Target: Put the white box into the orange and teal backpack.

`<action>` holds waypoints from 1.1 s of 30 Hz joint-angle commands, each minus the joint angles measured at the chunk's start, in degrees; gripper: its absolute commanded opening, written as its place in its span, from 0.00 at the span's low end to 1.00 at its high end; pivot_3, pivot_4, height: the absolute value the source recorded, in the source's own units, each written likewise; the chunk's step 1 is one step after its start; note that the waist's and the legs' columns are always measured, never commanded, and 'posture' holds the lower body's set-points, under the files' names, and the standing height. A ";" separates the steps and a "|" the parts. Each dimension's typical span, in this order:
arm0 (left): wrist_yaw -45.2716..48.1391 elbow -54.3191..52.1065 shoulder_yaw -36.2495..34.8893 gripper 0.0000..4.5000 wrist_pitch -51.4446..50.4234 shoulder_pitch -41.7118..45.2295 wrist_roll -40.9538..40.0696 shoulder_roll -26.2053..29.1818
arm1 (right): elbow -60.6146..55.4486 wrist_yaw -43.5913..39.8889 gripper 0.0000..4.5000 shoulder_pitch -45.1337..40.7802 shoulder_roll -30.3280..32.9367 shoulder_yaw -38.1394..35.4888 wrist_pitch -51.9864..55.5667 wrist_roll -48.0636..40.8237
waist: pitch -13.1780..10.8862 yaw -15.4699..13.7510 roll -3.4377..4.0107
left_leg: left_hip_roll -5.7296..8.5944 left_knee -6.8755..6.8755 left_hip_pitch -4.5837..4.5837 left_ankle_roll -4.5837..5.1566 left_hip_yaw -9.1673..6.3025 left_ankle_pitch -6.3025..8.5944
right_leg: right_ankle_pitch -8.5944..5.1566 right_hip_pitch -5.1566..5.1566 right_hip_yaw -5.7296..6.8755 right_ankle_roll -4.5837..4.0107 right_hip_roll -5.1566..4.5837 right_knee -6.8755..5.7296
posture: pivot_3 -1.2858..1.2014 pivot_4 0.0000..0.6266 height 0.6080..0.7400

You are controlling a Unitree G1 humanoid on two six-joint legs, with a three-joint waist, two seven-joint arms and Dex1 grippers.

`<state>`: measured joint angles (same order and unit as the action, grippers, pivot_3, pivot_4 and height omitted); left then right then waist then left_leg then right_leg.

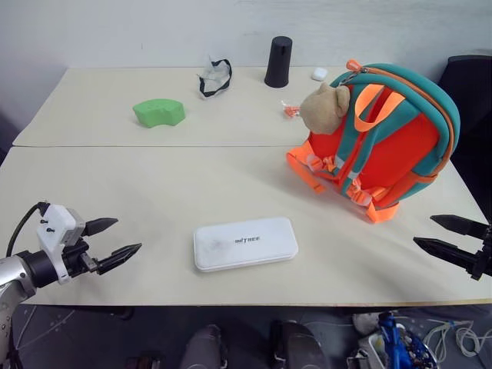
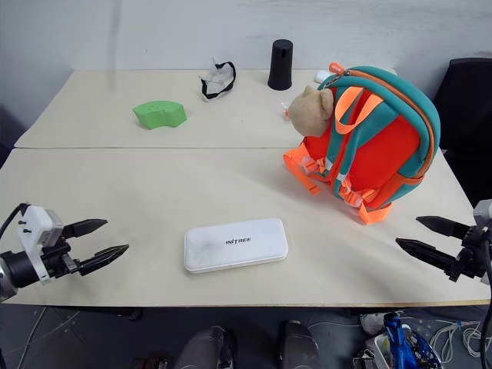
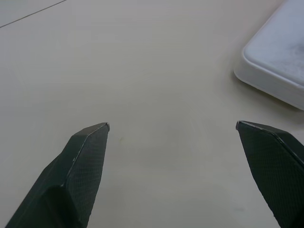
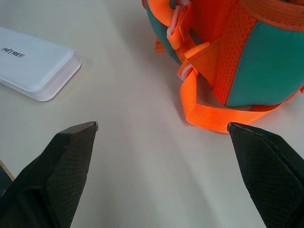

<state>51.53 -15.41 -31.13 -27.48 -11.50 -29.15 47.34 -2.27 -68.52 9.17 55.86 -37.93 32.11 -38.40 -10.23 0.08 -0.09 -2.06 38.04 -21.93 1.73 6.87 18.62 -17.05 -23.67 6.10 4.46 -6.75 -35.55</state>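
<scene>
The white box (image 1: 245,243) lies flat near the table's front edge, grey lettering on its lid; one end of the white box (image 3: 280,61) also shows in the left wrist view, another end of the white box (image 4: 35,64) in the right wrist view. The orange and teal backpack (image 1: 384,138) stands upright at the right, straps facing me, a tan plush bear (image 1: 324,106) hanging on it. My left gripper (image 1: 115,240) hovers open at the front left, well left of the box. Open too, my right gripper (image 1: 440,233) sits at the front right, below the backpack (image 4: 247,52).
On the far table half lie a green curved block (image 1: 159,112), a crumpled white and black item (image 1: 214,77), a black cylinder (image 1: 278,61) and a tiny white case (image 1: 318,74). A black chair (image 1: 473,84) stands at the right. Cables (image 1: 430,342) lie on the floor beyond the front edge.
</scene>
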 commanded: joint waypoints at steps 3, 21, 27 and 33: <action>-0.56 -0.83 -0.88 1.00 -0.12 0.12 0.14 0.82 | -1.93 0.25 0.99 -0.43 1.39 -2.27 0.52 -0.45 | 0.00 0.01 0.00 | 0.00 0.00 0.00 0.00 0.00 0.00 | 0.00 0.00 0.00 0.00 0.00 0.00 | 0.52 0.24 1.00; -1.06 -1.40 -1.91 1.00 -1.76 0.75 -1.34 0.41 | -3.02 2.18 0.99 -1.98 1.05 -0.42 1.21 -0.15 | 0.00 0.02 0.00 | 0.00 0.00 0.00 -0.01 0.00 -0.01 | 0.00 0.00 0.01 0.00 0.01 -0.02 | 0.52 0.24 1.00; 2.29 -4.02 1.29 0.72 -1.10 -1.22 -1.61 1.06 | -7.42 2.06 0.72 -5.91 0.50 4.55 3.71 -2.30 | 0.01 0.20 0.02 | 0.00 0.00 0.01 -0.01 0.01 -0.01 | 0.00 0.00 -0.01 0.00 0.01 -0.03 | 0.52 0.24 1.00; 5.85 -1.25 14.13 0.29 4.50 2.65 5.27 2.34 | -12.42 3.17 0.24 -14.07 -3.60 19.15 2.74 -0.85 | 0.00 0.12 0.01 | 0.00 0.00 0.03 -0.09 0.00 -0.06 | 0.00 -0.01 0.01 -0.02 0.02 -0.08 | 0.52 0.24 1.00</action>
<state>56.59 -16.82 -19.73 -24.96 -10.54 -25.92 48.67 -12.68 -65.77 -3.19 53.21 -21.55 35.81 -39.35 -10.23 0.20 -0.09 -2.07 38.05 -21.90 1.65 6.88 18.56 -17.04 -23.68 6.10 4.44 -6.73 -35.62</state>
